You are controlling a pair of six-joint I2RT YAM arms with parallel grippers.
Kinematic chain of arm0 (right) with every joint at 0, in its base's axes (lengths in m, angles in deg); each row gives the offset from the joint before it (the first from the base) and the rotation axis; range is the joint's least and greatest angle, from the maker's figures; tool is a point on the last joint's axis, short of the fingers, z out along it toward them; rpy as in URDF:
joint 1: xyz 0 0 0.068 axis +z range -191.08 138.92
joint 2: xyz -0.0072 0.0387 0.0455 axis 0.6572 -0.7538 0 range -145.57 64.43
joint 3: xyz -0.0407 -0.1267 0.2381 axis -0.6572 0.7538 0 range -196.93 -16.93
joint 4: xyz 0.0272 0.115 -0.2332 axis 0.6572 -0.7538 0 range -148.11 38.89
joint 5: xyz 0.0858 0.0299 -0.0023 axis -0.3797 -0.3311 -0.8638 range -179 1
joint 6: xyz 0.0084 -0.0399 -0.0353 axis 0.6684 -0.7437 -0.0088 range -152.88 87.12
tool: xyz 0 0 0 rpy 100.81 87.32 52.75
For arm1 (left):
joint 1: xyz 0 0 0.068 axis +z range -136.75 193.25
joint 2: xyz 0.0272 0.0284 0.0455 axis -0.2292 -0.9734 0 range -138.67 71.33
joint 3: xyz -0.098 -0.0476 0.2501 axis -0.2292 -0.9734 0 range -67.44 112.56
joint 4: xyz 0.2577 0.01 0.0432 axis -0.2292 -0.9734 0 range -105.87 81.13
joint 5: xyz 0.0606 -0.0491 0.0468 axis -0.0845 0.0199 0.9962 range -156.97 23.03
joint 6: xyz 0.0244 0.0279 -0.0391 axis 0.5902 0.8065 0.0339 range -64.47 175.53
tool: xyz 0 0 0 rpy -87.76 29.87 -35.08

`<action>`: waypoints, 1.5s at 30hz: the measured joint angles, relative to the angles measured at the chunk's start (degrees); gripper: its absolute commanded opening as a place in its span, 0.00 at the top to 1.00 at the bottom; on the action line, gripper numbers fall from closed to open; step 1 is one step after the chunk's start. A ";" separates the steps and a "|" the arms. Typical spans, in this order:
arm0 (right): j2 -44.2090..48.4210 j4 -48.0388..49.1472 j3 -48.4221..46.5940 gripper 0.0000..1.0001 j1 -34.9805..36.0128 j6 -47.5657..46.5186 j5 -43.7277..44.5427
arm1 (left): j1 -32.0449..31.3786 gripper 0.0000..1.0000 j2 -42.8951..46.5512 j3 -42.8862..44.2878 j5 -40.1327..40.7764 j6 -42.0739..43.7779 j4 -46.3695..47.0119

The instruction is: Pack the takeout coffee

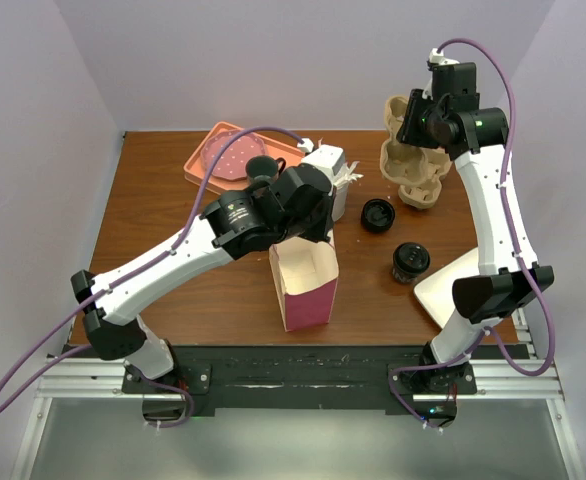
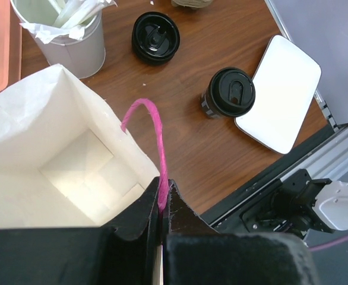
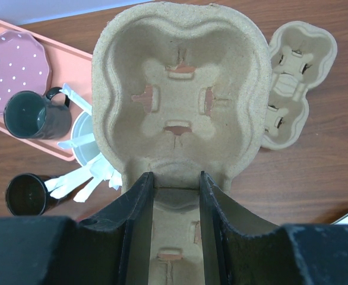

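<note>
One lidded black cup stands right of centre. The cup, the takeout coffee (image 1: 410, 262), shows pale marks on its side (image 2: 228, 92). A loose black lid (image 2: 155, 37) lies behind it. A pink paper bag (image 1: 304, 285) stands open and empty at the front middle (image 2: 73, 160). My left gripper (image 1: 313, 232) (image 2: 164, 193) is shut on the bag's pink handle (image 2: 153, 127). My right gripper (image 1: 413, 120) (image 3: 174, 178) is raised at the far right. It is shut on the middle of a cardboard cup carrier (image 3: 180, 89), held up off the table.
A second cup carrier (image 1: 413, 172) lies on the table below the right gripper. A white tin of packets (image 1: 330, 172) stands behind the bag. A pink tray (image 1: 205, 165) holds a dotted plate and a dark mug (image 3: 34, 116). An open plain black cup (image 3: 25, 194). A white plate (image 1: 451, 287) lies at the front right.
</note>
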 measured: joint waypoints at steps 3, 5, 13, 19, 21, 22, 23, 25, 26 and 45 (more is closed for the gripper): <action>0.04 0.00 0.00 0.73 0.00 0.02 -0.04 | 0.00 0.74 -1.33 0.74 0.46 0.66 0.48; 0.04 0.00 0.00 0.73 0.00 0.02 -0.15 | 0.00 0.57 -1.77 1.18 0.96 1.51 0.44; -0.35 -2.80 -4.85 0.73 0.00 -0.02 -2.43 | 0.33 0.40 -1.90 7.98 5.29 4.26 -0.90; -0.70 -4.13 -13.60 0.73 1.36 0.20 -7.85 | 2.19 0.40 -1.81 15.28 9.99 4.61 -5.27; -0.04 -4.35 -13.88 0.73 2.82 0.72 -9.55 | 2.60 0.39 -1.33 15.47 12.15 4.39 -7.72; 0.28 -4.52 -13.86 0.73 3.78 1.20 -10.29 | 2.64 0.39 -1.16 15.39 13.05 4.35 -9.25; 0.70 -4.55 -13.64 0.73 4.96 1.79 -10.91 | 2.71 0.39 -0.96 15.17 13.86 4.31 -10.58; 2.21 -4.07 -12.17 0.73 7.13 3.04 -12.72 | 3.10 0.39 -0.48 14.53 14.78 3.98 -13.00; 3.37 -3.65 -11.10 0.73 8.11 3.91 -13.88 | 3.34 0.39 -0.26 14.23 15.04 3.69 -14.32; 19.82 14.01 6.75 0.74 22.62 23.93 -22.51 | 11.23 0.65 15.72 -7.50 6.82 0.98 -10.78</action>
